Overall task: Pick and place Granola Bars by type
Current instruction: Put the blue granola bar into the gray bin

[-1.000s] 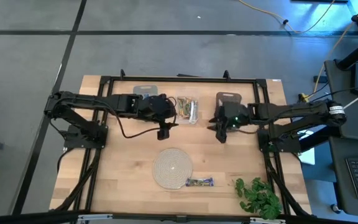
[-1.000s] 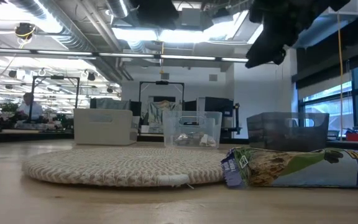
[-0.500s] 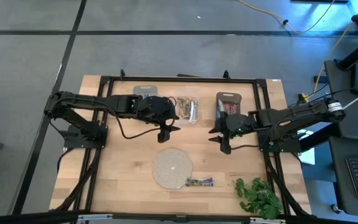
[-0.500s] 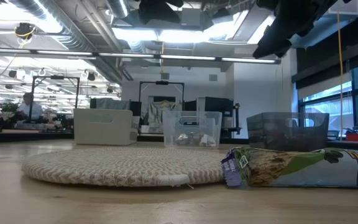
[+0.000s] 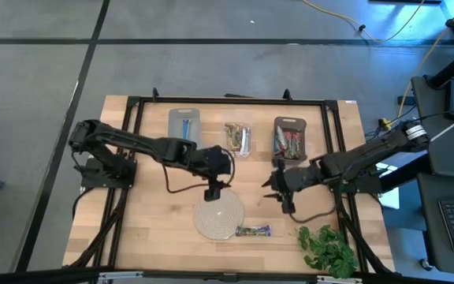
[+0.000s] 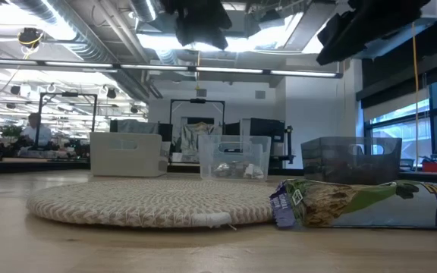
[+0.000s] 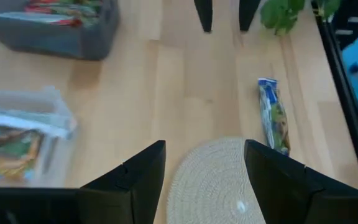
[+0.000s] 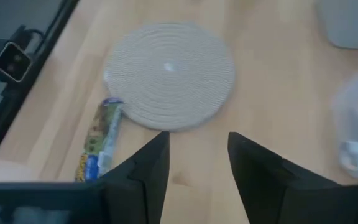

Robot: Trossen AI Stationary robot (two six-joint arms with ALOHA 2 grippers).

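Tan-green wrapping covers the one loose bar [image 5: 252,231], which lies on the table [image 5: 156,229] touching the near edge of the mat [image 5: 218,213]. Its print is too blurred to read in any view; the low view cuts off its far end at the frame edge.

Three bins stand along the far side: a pale one [image 5: 184,125] holding a blue bar [image 5: 185,126], a clear one [image 5: 237,137] with tan-green bars, and a dark one [image 5: 289,136] with reddish bars. How many bars lie in each cannot be counted.

Left gripper [image 5: 213,189] hangs over the far rim of the mat, fingers [image 7: 135,177] spread apart with nothing between them. Right gripper [image 5: 284,203] hovers over bare wood between the mat and the sprig [image 5: 327,249], fingers [image 8: 143,169] also parted and empty. In the low view only dark undersides of both arms show at the top.

A second ago both grippers were up by the bins; since then each has come toward the near side, the left onto the mat, the right toward the loose bar. That bar, the mat and the sprig have not shifted.
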